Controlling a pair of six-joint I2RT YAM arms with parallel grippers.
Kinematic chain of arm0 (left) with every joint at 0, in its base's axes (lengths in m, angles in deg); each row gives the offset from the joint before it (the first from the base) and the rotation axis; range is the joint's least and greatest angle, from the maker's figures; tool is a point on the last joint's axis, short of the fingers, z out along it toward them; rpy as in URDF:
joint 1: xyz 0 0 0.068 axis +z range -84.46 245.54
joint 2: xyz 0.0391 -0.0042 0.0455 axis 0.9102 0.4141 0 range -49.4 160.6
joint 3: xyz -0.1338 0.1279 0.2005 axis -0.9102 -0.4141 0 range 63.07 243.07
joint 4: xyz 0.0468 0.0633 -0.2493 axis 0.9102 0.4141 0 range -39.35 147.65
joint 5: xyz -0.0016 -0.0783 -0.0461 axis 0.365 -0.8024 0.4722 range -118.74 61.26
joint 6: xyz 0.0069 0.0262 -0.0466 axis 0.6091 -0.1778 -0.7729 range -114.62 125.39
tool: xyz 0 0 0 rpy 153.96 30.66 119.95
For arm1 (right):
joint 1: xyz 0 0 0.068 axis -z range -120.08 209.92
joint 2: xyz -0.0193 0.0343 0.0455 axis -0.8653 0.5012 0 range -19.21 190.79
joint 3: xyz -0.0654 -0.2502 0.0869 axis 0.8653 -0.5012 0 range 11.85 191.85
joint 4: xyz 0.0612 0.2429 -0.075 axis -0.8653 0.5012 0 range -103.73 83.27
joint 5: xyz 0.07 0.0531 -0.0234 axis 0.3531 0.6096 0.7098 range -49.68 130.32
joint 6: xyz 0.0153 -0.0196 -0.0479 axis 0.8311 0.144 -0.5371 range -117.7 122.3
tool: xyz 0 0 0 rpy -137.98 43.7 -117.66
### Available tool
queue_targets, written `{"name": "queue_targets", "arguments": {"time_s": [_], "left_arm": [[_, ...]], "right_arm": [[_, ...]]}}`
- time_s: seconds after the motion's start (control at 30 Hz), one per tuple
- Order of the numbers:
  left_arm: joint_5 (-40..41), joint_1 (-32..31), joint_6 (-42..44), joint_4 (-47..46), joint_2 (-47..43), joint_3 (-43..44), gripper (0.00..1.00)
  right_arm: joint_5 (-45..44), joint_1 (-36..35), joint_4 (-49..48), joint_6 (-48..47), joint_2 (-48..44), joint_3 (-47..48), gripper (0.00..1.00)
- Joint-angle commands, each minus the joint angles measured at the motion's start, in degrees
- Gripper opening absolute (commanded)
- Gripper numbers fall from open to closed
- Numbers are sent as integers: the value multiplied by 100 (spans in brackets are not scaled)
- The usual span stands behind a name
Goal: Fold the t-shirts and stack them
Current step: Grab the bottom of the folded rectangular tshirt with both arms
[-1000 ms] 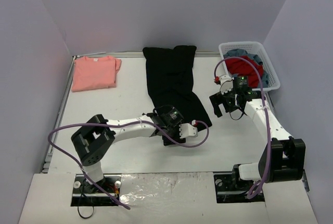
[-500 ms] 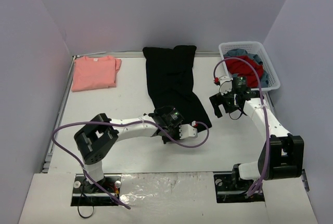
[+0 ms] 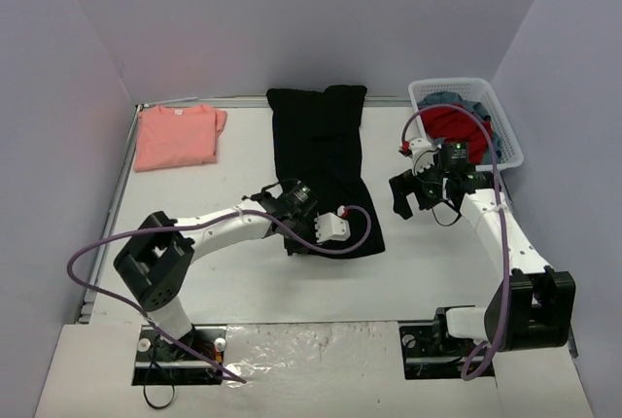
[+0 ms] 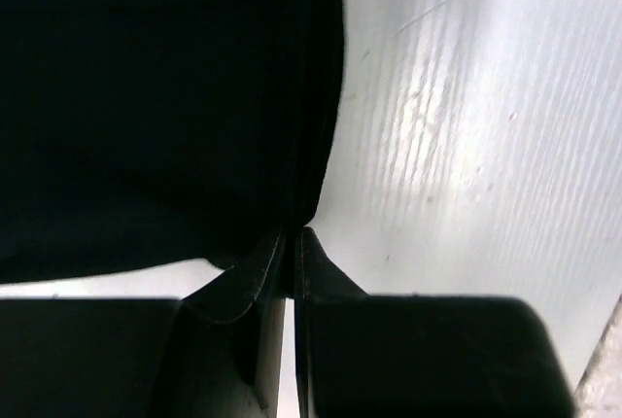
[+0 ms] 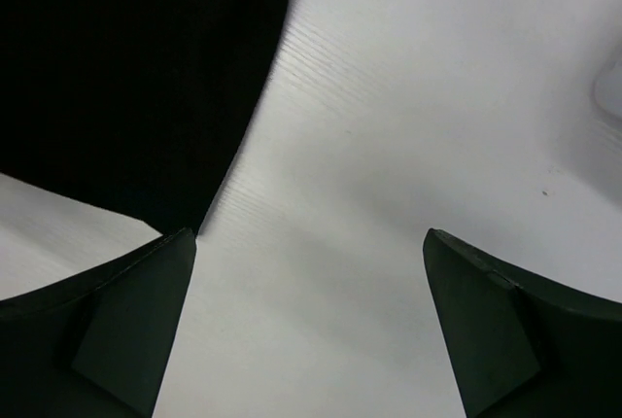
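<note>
The black t-shirt (image 3: 321, 141) lies as a long strip down the middle of the white table (image 3: 233, 185); in the left wrist view the black t-shirt (image 4: 146, 97) fills the upper left. My left gripper (image 3: 295, 241) (image 4: 293, 234) is shut on its near left edge, with dark cloth pinched at the fingertips. The salmon-pink t-shirt (image 3: 177, 136) lies folded at the far left corner. My right gripper (image 3: 413, 204) (image 5: 309, 243) hangs open over bare table just right of the black t-shirt (image 5: 117, 68), holding nothing.
A white basket (image 3: 509, 142) at the far right holds red and blue clothes. Pale walls close in the table on three sides. A purple cable loops beside each arm.
My left gripper has shut on the black t-shirt's near edge and shifted left and farther back, pulling the near end of the cloth with it. The right arm has barely moved.
</note>
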Motion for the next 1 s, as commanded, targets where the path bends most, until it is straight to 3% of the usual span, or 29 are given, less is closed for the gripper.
{"name": "queue_targets", "arguments": {"time_s": [0.0, 0.2, 0.33, 0.47, 0.67, 0.8, 0.97], "left_arm": [[-706, 452, 214, 552, -461, 162, 2], [-1314, 822, 425, 641, -822, -66, 2], [-1649, 989, 390, 782, -804, -66, 2], [-2070, 1244, 346, 782, -839, -128, 2], [-2414, 1543, 319, 791, -901, -233, 2], [-2458, 1657, 293, 765, -866, -251, 2], [-2581, 1798, 214, 685, -787, -294, 2]], "right_arm": [[1080, 17, 182, -237, -326, 320, 100], [1460, 25, 552, -913, 43, 576, 100], [1802, -27, 613, -2350, -27, 234, 99], [1943, -141, 613, -3258, -89, -127, 91], [2172, -422, 710, -3551, -97, -321, 88], [1953, -1158, 701, -3428, -124, -418, 84], [1944, -1504, 701, -3323, 42, -514, 79]]}}
